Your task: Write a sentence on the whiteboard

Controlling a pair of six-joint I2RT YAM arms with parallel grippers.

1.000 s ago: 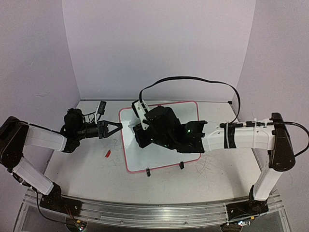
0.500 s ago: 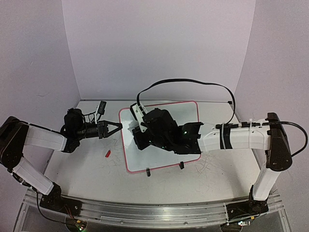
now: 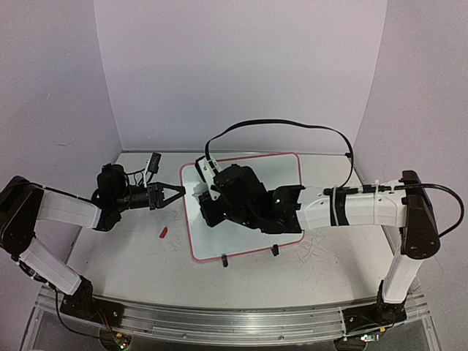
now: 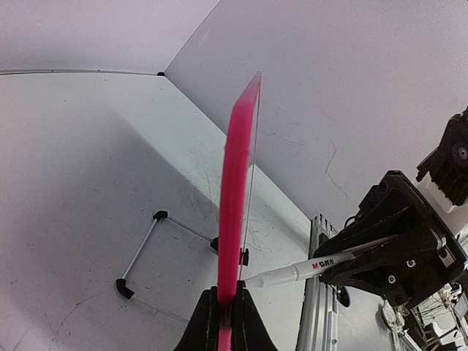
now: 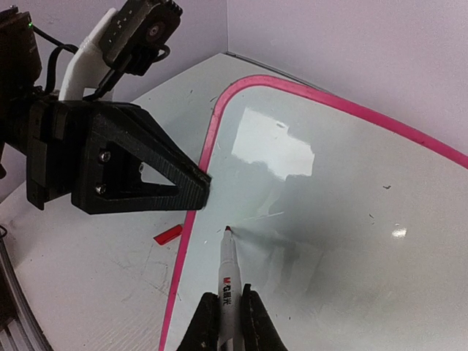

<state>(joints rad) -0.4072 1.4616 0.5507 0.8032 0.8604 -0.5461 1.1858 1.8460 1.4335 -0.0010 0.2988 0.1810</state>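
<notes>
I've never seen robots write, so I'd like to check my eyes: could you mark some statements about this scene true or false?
The left gripper is shut on the pink rim of the glossy white rectangular whiteboard. True.
The right gripper holds a white marker with a red tip. True.
A full red sentence crosses the board. False: no lettering shows on its visible surface.
The small red cap lies on the board. False: it lies on the grey-white table beside it.
The marker's tip is far from the left gripper. False: it is close to it.

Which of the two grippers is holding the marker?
The right gripper: its jaws clamp the white marker. The left gripper pinches the whiteboard at its pink rim.
</notes>
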